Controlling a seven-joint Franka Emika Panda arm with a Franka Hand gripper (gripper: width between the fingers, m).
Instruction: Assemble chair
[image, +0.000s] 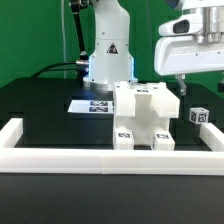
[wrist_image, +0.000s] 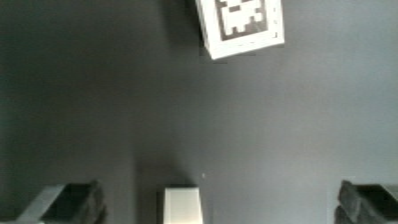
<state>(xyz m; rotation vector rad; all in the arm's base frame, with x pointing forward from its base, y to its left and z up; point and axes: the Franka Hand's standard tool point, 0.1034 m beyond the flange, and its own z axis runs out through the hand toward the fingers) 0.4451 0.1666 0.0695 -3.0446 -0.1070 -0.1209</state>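
Observation:
The partly built white chair (image: 145, 115), a blocky body with tagged legs, stands mid-table against the front border frame. A small white tagged piece (image: 200, 116) lies to the exterior view's right of it. My gripper (image: 183, 90) hangs above the table to the right of the chair in that view, clear of both. In the wrist view my gripper (wrist_image: 217, 202) is open, its dark fingers (wrist_image: 68, 203) set wide apart. A narrow white part (wrist_image: 185, 205) shows between them, touching neither. A white tagged piece (wrist_image: 244, 25) lies farther off on the dark table.
The long low white border frame (image: 110, 156) runs along the front and both sides. The marker board (image: 90, 104) lies flat behind the chair, in front of the robot base (image: 107, 55).

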